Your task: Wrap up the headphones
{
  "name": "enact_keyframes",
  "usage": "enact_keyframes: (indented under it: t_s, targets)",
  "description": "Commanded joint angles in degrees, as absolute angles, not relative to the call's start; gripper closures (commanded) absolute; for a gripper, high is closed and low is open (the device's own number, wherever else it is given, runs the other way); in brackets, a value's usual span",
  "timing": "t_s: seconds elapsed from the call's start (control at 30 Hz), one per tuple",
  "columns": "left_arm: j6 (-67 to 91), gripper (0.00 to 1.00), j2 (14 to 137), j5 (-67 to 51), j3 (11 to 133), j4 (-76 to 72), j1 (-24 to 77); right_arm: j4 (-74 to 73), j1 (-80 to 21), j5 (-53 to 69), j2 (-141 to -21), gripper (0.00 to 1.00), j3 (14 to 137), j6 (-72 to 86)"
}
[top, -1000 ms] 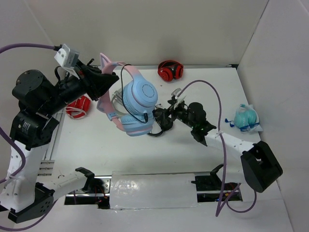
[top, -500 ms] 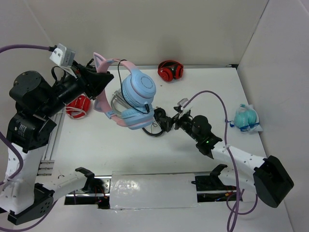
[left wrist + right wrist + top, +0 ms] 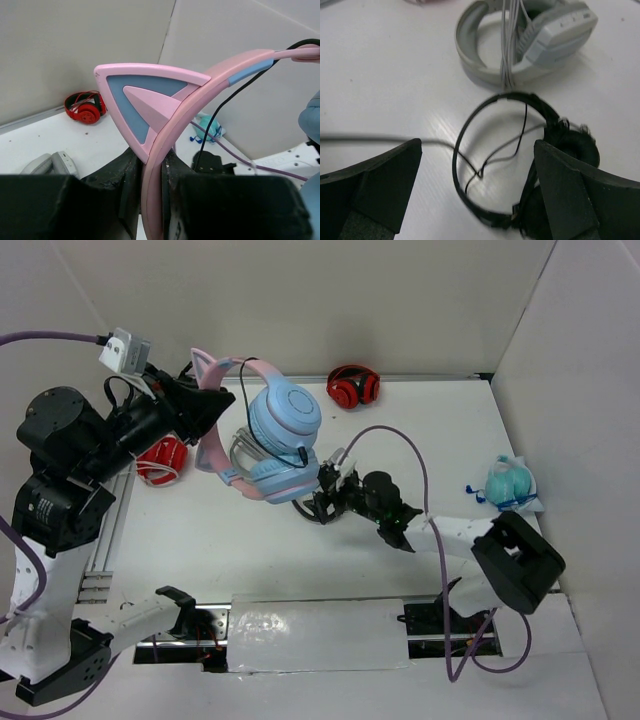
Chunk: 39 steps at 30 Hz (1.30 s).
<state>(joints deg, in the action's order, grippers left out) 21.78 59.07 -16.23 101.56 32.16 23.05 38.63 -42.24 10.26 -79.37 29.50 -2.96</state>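
Note:
The headphones (image 3: 285, 420) have a pink headband with cat ears and light-blue cups, and hang in the air above the table's left middle. My left gripper (image 3: 205, 408) is shut on the headband beside a cat ear (image 3: 145, 105); the band (image 3: 152, 195) sits pinched between both fingers. A thin dark cable (image 3: 243, 380) runs over the band and across the upper cup. My right gripper (image 3: 322, 492) is open and empty just below the lower cup, low over the table. In the right wrist view, its gripper (image 3: 477, 147) has wide-spread fingers around a small black on-ear pair (image 3: 470, 200).
Grey-white headphones (image 3: 520, 45) lie just beyond the black pair (image 3: 310, 510). Red headphones (image 3: 352, 387) lie at the back, and another red pair (image 3: 163, 460) at the left edge. A teal bag (image 3: 510, 485) sits at the right. White walls enclose the table.
My right gripper has moved left and closer in, to just under the lower cup and over the black pair. My left gripper has kept the headphones in nearly the same place.

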Motion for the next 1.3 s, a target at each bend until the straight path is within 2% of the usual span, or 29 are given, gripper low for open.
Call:
enact_keyframes:
  t_s: [0.0, 0.07, 0.1, 0.17, 0.2, 0.27, 0.3, 0.33, 0.5, 0.67, 0.8, 0.97, 1.1, 1.27]
  targets:
    - [26.19, 1.00, 57.31, -18.01, 101.43, 25.32, 22.85, 48.07, -42.37, 14.22, -83.92, 0.00, 37.07, -2.55]
    - [26.81, 1.00, 57.22, -18.19, 100.37, 25.14, 22.85, 48.86, -42.54, 15.99, -88.49, 0.06, 41.56, -1.23]
    - [26.89, 1.00, 57.39, -18.72, 100.11, 25.05, 22.85, 48.43, -42.37, 16.69, -89.72, 0.29, 43.05, -0.80]
    - [27.33, 1.00, 57.48, -18.72, 99.49, 25.31, 22.85, 47.64, -42.19, 17.40, -93.07, 0.54, 47.71, 4.37]
    - [27.42, 1.00, 57.74, -18.29, 98.97, 25.31, 22.85, 48.68, -41.93, 20.10, -93.77, 0.74, 48.68, 5.61]
    - [27.77, 1.00, 58.70, -16.53, 98.79, 25.75, 22.85, 50.96, -42.10, 21.79, -94.31, 0.85, 47.99, 7.98]
    - [27.95, 1.00, 59.06, -13.65, 98.79, 26.01, 22.76, 51.06, -42.62, 21.45, -93.78, 0.95, 46.16, 8.26]
    - [28.47, 1.00, 59.58, -11.80, 98.79, 26.54, 22.68, 50.89, -42.80, 20.23, -91.87, 1.00, 45.01, 8.26]
    - [30.05, 1.00, 61.61, -3.27, 95.29, 24.09, 22.15, 39.66, -47.18, 13.11, -81.60, 1.00, 35.71, 9.84]
    - [32.25, 1.00, 65.73, 4.65, 94.39, 22.85, 20.22, 26.15, -53.69, -3.85, -71.12, 1.00, 28.40, 15.72]
    - [34.36, 1.00, 69.95, 7.55, 95.19, 24.96, 18.11, 17.24, -60.98, -15.44, -62.15, 1.00, 27.07, 18.28]
    - [37.52, 1.00, 73.91, 9.66, 93.25, 25.75, 13.81, 4.23, -71.95, -33.44, -56.08, 1.00, 31.10, 19.95]
    - [41.21, 1.00, 76.64, 9.40, 93.17, 31.19, 12.30, -1.74, -77.07, -37.79, -54.40, 1.00, 34.88, 20.48]
    - [43.68, 1.00, 76.55, 14.14, 85.00, 29.09, 12.48, -10.18, -80.94, -45.15, -54.93, 1.00, 42.62, 20.13]
